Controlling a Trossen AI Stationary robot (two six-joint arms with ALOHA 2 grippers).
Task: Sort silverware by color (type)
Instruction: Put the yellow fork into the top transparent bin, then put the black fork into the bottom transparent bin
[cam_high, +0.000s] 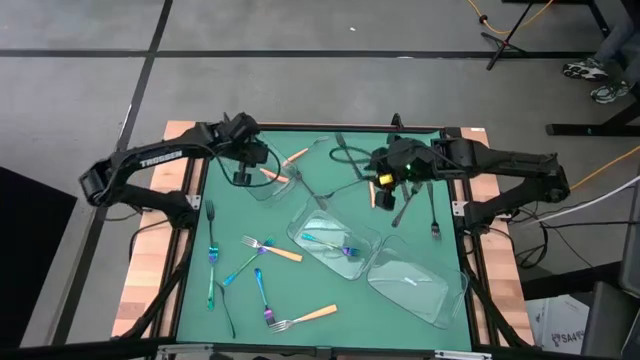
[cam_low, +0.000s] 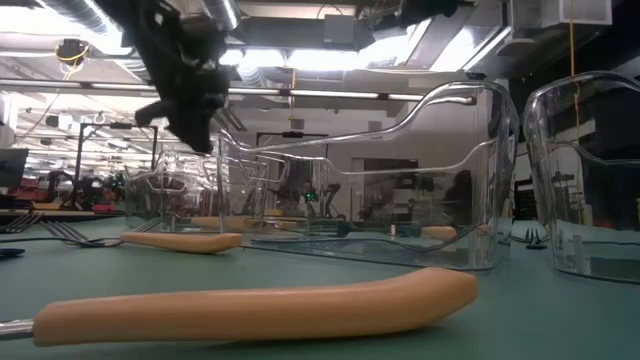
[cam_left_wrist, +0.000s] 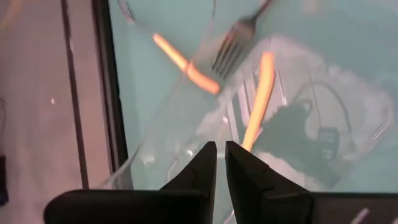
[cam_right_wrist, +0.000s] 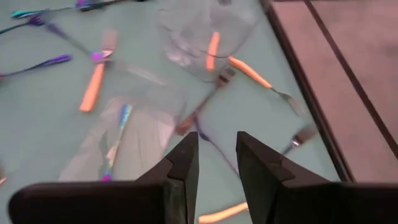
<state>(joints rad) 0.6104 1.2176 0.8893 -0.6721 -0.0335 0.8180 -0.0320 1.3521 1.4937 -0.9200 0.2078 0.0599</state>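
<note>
Left gripper (cam_high: 240, 176), fingers nearly together and empty, hangs over the far-left tray (cam_high: 283, 178), which holds an orange fork (cam_left_wrist: 260, 99). Right gripper (cam_high: 390, 205), jaws apart and empty, hovers by the far-right mat (cam_high: 230, 150) edge. Loose forks (cam_high: 262, 290) lie near-left; a blue one (cam_high: 335, 246) sits in the middle tray (cam_high: 312, 222).

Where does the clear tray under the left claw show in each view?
High: tray at the mat's far left, below the left claw.
Low: tray far back on the left, behind the large middle one.
Left wrist: tray fills the middle.
Right wrist: tray at top centre.
Shared landmark, except in low: the orange handle lying in it.
</note>
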